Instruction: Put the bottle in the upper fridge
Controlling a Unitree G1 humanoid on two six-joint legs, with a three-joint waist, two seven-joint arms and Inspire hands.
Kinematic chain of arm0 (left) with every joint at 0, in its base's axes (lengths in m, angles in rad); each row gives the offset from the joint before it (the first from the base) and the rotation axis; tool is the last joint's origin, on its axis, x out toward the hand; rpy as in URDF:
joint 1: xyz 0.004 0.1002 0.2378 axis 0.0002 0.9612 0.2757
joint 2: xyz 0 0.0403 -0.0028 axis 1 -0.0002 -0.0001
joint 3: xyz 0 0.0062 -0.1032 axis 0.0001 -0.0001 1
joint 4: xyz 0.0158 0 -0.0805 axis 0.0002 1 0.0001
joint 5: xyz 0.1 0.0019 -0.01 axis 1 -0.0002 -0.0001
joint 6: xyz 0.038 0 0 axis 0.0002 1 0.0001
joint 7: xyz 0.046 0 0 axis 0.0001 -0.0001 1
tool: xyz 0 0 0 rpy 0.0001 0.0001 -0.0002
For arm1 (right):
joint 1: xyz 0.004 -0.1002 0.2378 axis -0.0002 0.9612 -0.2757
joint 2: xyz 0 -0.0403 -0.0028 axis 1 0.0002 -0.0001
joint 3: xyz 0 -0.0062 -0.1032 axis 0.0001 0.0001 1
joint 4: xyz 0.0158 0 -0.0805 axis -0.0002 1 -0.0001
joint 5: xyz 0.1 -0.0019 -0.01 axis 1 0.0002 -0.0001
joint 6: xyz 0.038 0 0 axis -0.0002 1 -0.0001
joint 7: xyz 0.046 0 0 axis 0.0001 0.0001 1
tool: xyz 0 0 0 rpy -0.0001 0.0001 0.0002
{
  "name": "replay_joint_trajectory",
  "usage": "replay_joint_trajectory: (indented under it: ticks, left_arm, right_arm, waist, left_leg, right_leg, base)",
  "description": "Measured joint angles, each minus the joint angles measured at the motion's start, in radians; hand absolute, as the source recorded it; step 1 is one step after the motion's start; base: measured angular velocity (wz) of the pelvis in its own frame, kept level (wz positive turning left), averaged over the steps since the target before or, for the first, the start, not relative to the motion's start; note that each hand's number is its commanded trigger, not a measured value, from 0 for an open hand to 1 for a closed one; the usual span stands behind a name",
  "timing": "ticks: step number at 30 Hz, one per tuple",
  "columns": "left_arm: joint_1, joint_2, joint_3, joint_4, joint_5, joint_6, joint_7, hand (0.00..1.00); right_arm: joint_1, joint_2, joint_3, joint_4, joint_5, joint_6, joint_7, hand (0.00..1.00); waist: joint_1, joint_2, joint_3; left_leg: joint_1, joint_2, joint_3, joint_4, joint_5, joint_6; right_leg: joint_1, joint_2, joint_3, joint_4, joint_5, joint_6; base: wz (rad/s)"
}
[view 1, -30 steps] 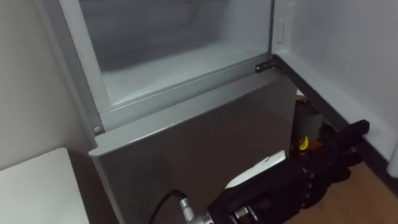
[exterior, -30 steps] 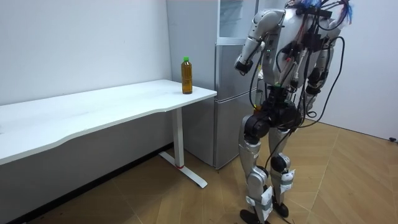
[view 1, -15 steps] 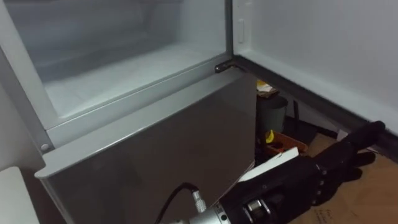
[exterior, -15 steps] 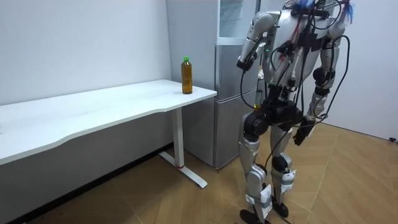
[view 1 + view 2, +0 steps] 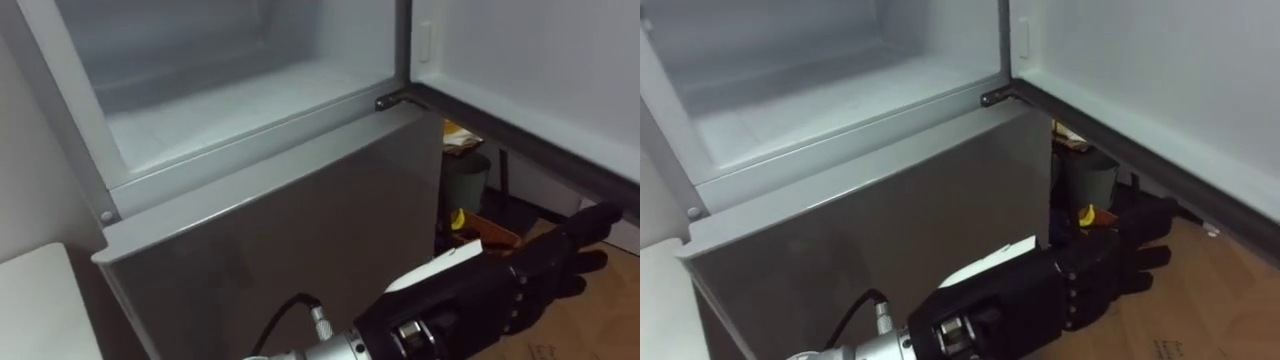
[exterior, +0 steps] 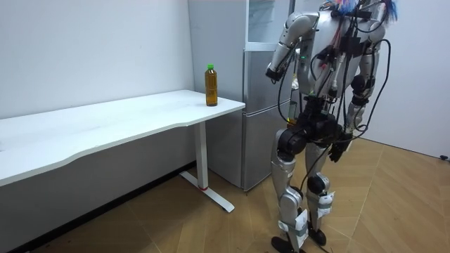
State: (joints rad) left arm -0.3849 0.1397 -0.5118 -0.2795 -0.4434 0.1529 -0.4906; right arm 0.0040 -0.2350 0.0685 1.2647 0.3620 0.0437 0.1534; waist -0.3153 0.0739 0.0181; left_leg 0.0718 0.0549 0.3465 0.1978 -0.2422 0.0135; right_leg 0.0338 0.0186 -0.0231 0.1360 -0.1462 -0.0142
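The bottle (image 6: 211,85), amber with a green cap, stands upright on the white table (image 6: 126,116) near its corner by the fridge, well away from both hands. I stand facing the fridge (image 6: 261,105). Its upper compartment (image 5: 230,110) is open and its shelf is bare. My left hand (image 5: 520,285) is raised in front of the grey lower door (image 5: 280,230), fingers stretched out to the right and holding nothing. In the room view that hand (image 6: 273,70) is just below the open compartment. My right hand (image 6: 337,151) hangs beside my hip.
The open upper door (image 5: 530,70) stands to the right, its white inner face towards me. Behind it, on the floor, are a dark bin (image 5: 465,185) and some cardboard. A corner of the white table (image 5: 35,300) lies at the lower left.
My view swung right and then partly back left. My right arm has dropped from a bent pose to hang at my hip. The left hand stays before the lower door.
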Motion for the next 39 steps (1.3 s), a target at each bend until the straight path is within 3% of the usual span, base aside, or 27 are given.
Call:
replay_joint_trajectory:
  ticks: [7,11,13,15,20,24,29,36,39]
  left_arm:
    - [0.0,0.022,0.036,-0.053,0.0,-0.001,0.003,0.0]
    - [0.009,0.048,0.08,-0.057,0.003,-0.006,0.005,0.0]
    - [0.009,0.045,0.108,-0.065,0.004,-0.006,0.006,0.0]
    - [0.019,0.044,0.151,-0.1,0.004,-0.008,0.013,0.0]
    - [0.058,0.045,0.179,-0.167,0.004,-0.029,0.066,0.0]
    - [0.094,0.048,0.209,-0.214,0.004,-0.029,0.085,0.0]
    - [0.154,0.039,0.236,-0.24,0.004,-0.029,0.086,0.0]
    - [0.161,0.028,0.309,-0.269,0.004,-0.029,0.096,0.0]
    - [0.161,0.03,0.318,-0.286,0.024,-0.03,0.133,0.0]
  right_arm:
    - [-0.002,0.004,0.009,-0.014,-0.017,-0.004,0.0,0.0]
    - [-0.001,0.011,0.006,-0.014,-0.041,-0.01,-0.001,0.0]
    - [-0.001,0.015,0.006,-0.012,-0.056,-0.011,-0.006,0.0]
    - [0.0,0.026,0.007,-0.003,-0.058,-0.011,-0.01,0.0]
    - [0.006,0.026,0.013,0.014,-0.062,-0.011,-0.024,0.0]
    - [0.007,0.027,0.028,0.013,-0.096,-0.011,-0.04,0.0]
    - [0.007,0.038,0.03,0.009,-0.104,-0.011,-0.044,0.0]
    - [0.006,0.043,0.05,0.009,-0.126,-0.012,-0.051,0.0]
    - [-0.003,0.048,0.065,0.008,-0.142,-0.013,-0.051,0.0]
  waist:
    - [0.044,0.002,-0.0034]
    - [0.061,-0.008,-0.0051]
    - [0.078,-0.015,-0.0055]
    - [0.085,-0.028,-0.0168]
    - [0.132,-0.024,-0.0255]
    - [0.183,-0.024,-0.0253]
    - [0.204,-0.028,-0.022]
    - [0.239,-0.034,-0.0184]
    - [0.247,-0.035,-0.018]
  left_leg:
    - [-0.023,-0.013,-0.062,0.007,0.008,0.0]
    - [-0.029,-0.016,-0.108,0.006,0.021,0.001]
    - [-0.031,-0.018,-0.123,0.008,0.025,0.001]
    - [-0.033,-0.028,-0.148,0.009,0.033,0.0]
    - [-0.032,-0.034,-0.174,0.009,0.041,0.002]
    - [-0.028,-0.038,-0.191,0.007,0.043,0.001]
    - [-0.028,-0.051,-0.227,0.008,0.046,0.001]
    - [-0.035,-0.069,-0.293,0.009,0.048,0.004]
    - [-0.037,-0.074,-0.308,0.009,0.048,0.004]
  right_leg:
    - [0.008,-0.009,-0.059,-0.001,-0.001,-0.002]
    - [0.026,-0.018,-0.09,-0.001,-0.004,-0.005]
    - [0.032,-0.021,-0.104,-0.001,-0.006,-0.006]
    - [0.037,-0.026,-0.124,0.0,-0.012,-0.008]
    - [0.052,-0.034,-0.164,0.001,-0.02,-0.008]
    - [0.063,-0.036,-0.18,0.001,-0.024,-0.009]
    - [0.084,-0.046,-0.223,-0.001,-0.035,-0.005]
    - [0.106,-0.059,-0.284,-0.001,-0.052,0.002]
    - [0.108,-0.06,-0.285,-0.001,-0.058,0.005]
  base:
    - [0.27]
    - [0.3]
    - [0.3]
    - [0.31]
    - [0.24]
    - [0.12]
    - [0.25]
    - [0.27]
    - [0.16]
